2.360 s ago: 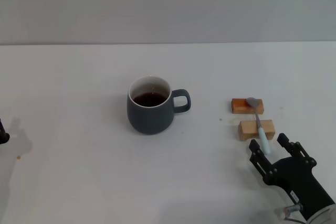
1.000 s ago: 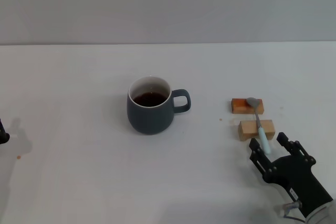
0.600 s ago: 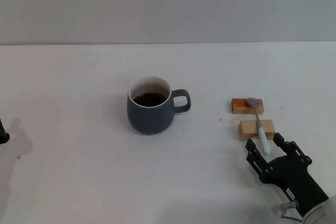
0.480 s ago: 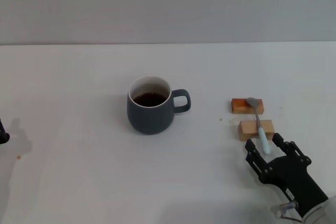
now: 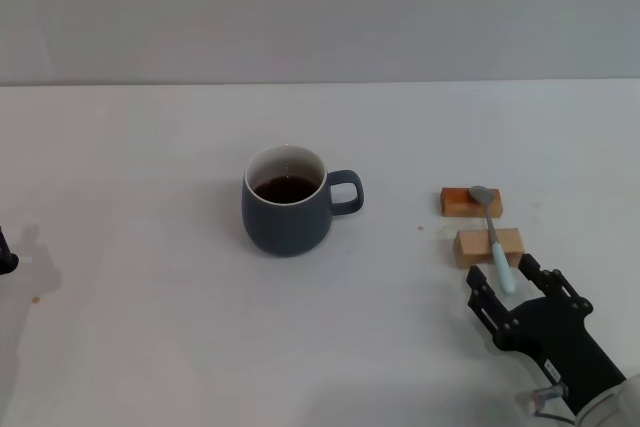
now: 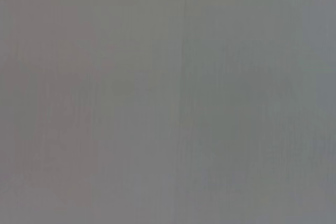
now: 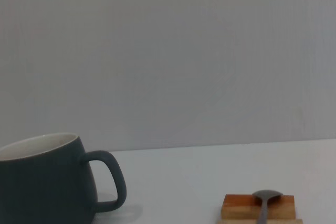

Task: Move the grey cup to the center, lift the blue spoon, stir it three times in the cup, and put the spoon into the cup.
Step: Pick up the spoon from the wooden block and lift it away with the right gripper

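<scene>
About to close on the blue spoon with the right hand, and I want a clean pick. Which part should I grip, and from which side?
Probably the pale handle end of the blue spoon, which overhangs the nearer wooden block with air beneath. Come from the near side, where the open right hand already sits. The bowl rests on the farther block, offering less clearance.

Matt grey cup [image 5: 287, 209], metal-bowled blue spoon [image 5: 492, 235], wooden blocks [image 5: 488, 246], smooth white table [image 5: 150, 147]

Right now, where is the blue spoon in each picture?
Head view: the blue spoon lies across two wooden blocks, right of the grey cup.
Left wrist view: not in it.
Right wrist view: only its bowl shows, on a block.
Shared landmark: the grey cup's handle.
</scene>
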Controlling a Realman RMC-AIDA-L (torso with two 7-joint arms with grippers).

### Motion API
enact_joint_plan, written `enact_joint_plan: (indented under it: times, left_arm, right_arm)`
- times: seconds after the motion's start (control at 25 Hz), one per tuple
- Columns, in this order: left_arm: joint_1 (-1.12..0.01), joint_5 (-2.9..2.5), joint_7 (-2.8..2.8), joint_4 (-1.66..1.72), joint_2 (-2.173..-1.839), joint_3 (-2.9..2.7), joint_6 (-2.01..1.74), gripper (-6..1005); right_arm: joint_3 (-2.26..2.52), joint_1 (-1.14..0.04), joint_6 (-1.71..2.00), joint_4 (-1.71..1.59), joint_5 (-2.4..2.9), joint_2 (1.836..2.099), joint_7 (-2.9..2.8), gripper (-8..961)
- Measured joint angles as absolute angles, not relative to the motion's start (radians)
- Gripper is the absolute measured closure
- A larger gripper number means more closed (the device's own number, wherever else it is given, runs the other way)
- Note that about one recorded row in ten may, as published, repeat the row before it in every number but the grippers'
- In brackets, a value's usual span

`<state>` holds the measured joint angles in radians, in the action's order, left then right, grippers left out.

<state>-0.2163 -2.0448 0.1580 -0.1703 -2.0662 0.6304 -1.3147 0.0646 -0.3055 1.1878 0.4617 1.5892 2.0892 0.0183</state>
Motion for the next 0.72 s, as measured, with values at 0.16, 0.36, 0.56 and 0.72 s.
enact_joint_plan:
  times: [0.16,0.36,0.56,0.72]
  left_arm:
    - [-0.215,-2.045,0.158,-0.170,-2.066,0.630,-1.315,1001]
    - [-0.215,-2.045,0.158,-0.170,-2.066,0.630,-1.315,1001]
    - [-0.215,-2.045,0.158,-0.170,-2.066,0.630,-1.315,1001]
    - [-0.214,-2.045,0.158,-0.170,-2.066,0.630,-1.315,1001]
  right_arm:
    - [0.064,-0.304,1.191,0.466,1.589,2.089,0.018,302]
    - [0.068,-0.305,1.192,0.468,1.589,2.089,0.020,310]
    - [0.065,-0.304,1.193,0.469,1.589,2.089,0.023,318]
    - [0.063,-0.303,1.193,0.469,1.589,2.089,0.024,325]
